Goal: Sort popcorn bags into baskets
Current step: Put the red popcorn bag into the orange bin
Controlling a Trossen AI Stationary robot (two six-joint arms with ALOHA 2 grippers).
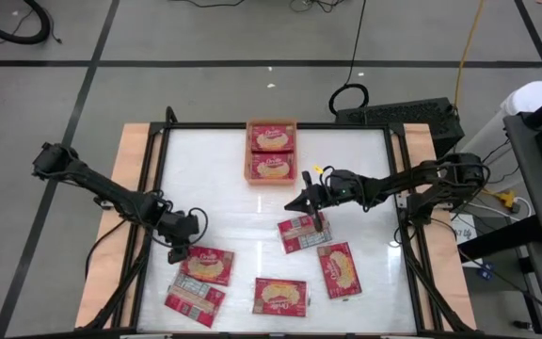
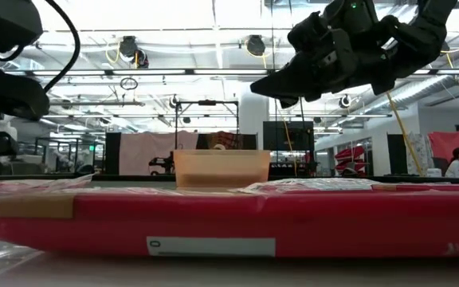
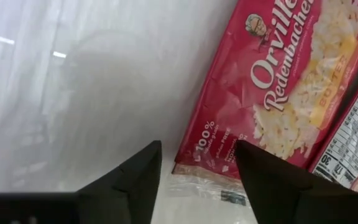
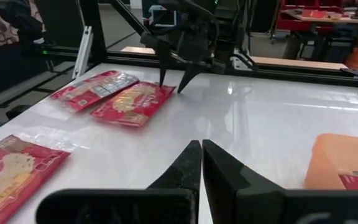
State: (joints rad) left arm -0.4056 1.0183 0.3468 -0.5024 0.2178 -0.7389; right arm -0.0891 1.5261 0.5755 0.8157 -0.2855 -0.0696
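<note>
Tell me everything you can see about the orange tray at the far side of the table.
The orange tray is a shallow rectangular bin that looks like plastic, somewhat translucent in the low view. It sits flat on the white tabletop near the far edge, about midway across, long side running away from the front. Two red popcorn bags lie face up in it, end to end, filling it. Neither end effector touches it; the right one is the nearer.

The popcorn bags were red with yellowish popcorn pictures and white lettering; two showed their backs, red with greyish-white panels. The basket was orange, the table glossy white with pale wooden edges.
</note>
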